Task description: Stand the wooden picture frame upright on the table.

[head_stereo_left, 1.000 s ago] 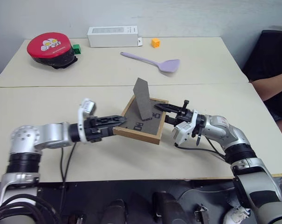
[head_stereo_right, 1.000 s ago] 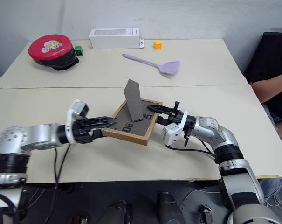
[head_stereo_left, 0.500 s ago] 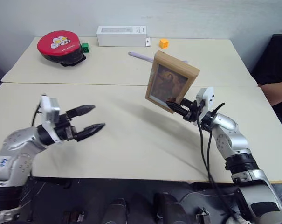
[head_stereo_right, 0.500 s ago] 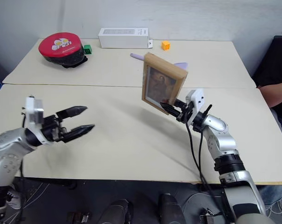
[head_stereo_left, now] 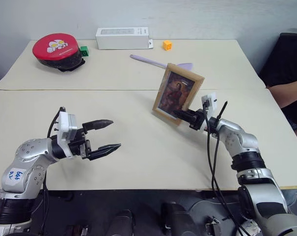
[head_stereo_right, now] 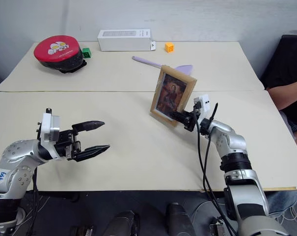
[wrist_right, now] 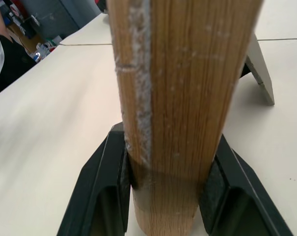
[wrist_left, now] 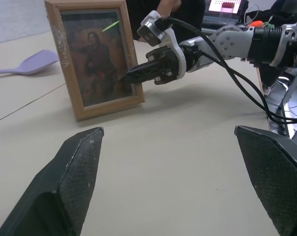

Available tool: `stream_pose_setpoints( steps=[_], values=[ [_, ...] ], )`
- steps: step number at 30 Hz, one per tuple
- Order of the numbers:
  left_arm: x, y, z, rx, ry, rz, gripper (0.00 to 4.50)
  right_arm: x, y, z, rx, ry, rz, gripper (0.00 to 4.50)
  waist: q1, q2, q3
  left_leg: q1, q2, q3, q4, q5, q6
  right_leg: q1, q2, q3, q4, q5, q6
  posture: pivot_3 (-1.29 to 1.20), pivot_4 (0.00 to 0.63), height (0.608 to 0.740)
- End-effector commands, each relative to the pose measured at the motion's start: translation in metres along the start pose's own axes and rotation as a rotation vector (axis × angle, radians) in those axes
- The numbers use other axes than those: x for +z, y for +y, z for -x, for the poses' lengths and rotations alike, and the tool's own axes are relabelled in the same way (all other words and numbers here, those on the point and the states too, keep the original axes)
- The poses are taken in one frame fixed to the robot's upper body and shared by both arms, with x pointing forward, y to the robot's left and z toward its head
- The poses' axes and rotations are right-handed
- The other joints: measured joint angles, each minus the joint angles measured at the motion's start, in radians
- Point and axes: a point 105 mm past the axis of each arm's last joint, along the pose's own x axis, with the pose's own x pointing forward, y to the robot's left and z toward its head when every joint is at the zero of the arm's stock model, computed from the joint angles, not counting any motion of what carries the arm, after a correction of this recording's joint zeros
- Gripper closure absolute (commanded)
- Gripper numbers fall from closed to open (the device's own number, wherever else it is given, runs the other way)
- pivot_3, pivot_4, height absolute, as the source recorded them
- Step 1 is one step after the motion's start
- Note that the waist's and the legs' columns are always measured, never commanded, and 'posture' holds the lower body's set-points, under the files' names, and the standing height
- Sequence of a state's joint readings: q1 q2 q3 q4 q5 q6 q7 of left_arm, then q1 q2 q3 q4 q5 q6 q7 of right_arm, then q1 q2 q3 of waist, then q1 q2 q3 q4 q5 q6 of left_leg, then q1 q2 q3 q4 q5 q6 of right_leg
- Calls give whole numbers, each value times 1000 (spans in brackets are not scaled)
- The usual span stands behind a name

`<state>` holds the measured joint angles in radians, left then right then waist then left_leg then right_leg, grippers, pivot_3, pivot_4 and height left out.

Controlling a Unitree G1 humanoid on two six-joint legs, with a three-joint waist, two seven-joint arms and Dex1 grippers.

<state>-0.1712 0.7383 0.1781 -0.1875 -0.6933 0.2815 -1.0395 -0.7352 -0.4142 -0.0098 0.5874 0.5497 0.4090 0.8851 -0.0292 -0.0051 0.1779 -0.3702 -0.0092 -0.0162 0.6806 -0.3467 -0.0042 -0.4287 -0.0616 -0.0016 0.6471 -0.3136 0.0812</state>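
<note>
Right gripper [head_stereo_left: 182, 115] clamps the upright light-wood picture frame [head_stereo_left: 178, 93] on the pale beige table [head_stereo_left: 138, 152]; left gripper [head_stereo_left: 107, 134] gapes, well apart; lilac spatula [head_stereo_left: 150, 61] behind.

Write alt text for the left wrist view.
The wooden picture frame stands on the table, portrait facing the camera, its side edge clamped in the right gripper. The left gripper's open black jaws rise in the foreground; a lilac spatula lies behind.

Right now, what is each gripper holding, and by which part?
The right gripper clamps the wooden picture frame by its lower side edge. The left gripper is open, holding nothing.
</note>
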Motion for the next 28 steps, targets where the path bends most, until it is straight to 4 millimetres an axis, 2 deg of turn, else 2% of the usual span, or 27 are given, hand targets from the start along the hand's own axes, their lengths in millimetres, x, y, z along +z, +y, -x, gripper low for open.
stream_pose_setpoints(
  steps=[1, 2, 6, 11, 13, 16, 18, 21, 24, 28],
  values=[
    [7, 0, 0, -2, -8, -45, 0, -5, -8, 1, -46, 13, -33, 3218, 0, 0, 0, 0, 0, 0, 0, 0, 0, 0, 0, 0, 0, 0, 0, 0, 150, 740],
    [6, 1, 1, 0, -3, -51, 0, -4, -9, 2, -58, 11, 1, 3220, 0, 0, 0, 0, 0, 0, 0, 0, 0, 0, 0, 0, 0, 0, 0, 0, 150, 740],
    [5, 3, 3, 14, 9, -55, 0, 4, 3, 3, 6, 3, 114, 1908, 0, 0, 0, 0, 0, 0, 0, 0, 0, 0, 0, 0, 0, 0, 0, 0, 150, 740],
    [-2, 4, 6, 29, 24, -43, 0, 3, -1, 16, -8, 18, 156, 125, 0, 0, 0, -1, 0, 0, 0, 0, 0, -1, 0, 0, 0, 0, 0, 0, 150, 740],
    [-6, 5, 9, 43, 35, -39, 0, 3, 2, 24, 4, 27, 179, 22, 1, 0, 0, -1, 0, 0, 0, 0, 0, -1, 0, 0, -1, 0, 0, 0, 150, 740],
    [-14, 10, 21, 90, 68, -36, 0, 5, 9, 49, 48, 38, 236, 22, 4, 0, 0, -1, 0, 0, -1, 0, 0, 0, 0, 0, -1, 0, 0, 0, 150, 740],
    [-24, 13, 33, 140, 130, -55, 0, 8, 14, 71, 78, 23, 372, 22, 6, 0, 0, -1, 0, 0, 0, -1, 1, 0, 0, -1, -2, 0, 0, 0, 150, 740],
    [-44, 16, 62, 206, 276, -82, 0, 12, 23, 108, 118, 12, 679, 22, 5, 0, 0, 0, 0, 0, -1, -1, 1, 1, 0, 0, -2, 0, 0, 0, 150, 740],
    [-52, 17, 84, 243, 359, -120, 0, 2, 33, 132, 182, 80, 843, 22, 2, 0, 0, 1, 0, 1, -2, -1, 2, 1, 1, 0, -3, 0, 0, 0, 150, 740],
    [-49, 20, 97, 286, 379, -153, 0, -16, 33, 153, 187, 147, 893, 22, 2, 0, 0, 3, 0, 2, -2, -5, 8, 3, 0, 1, -2, 0, 0, 0, 150, 740]
  ],
)
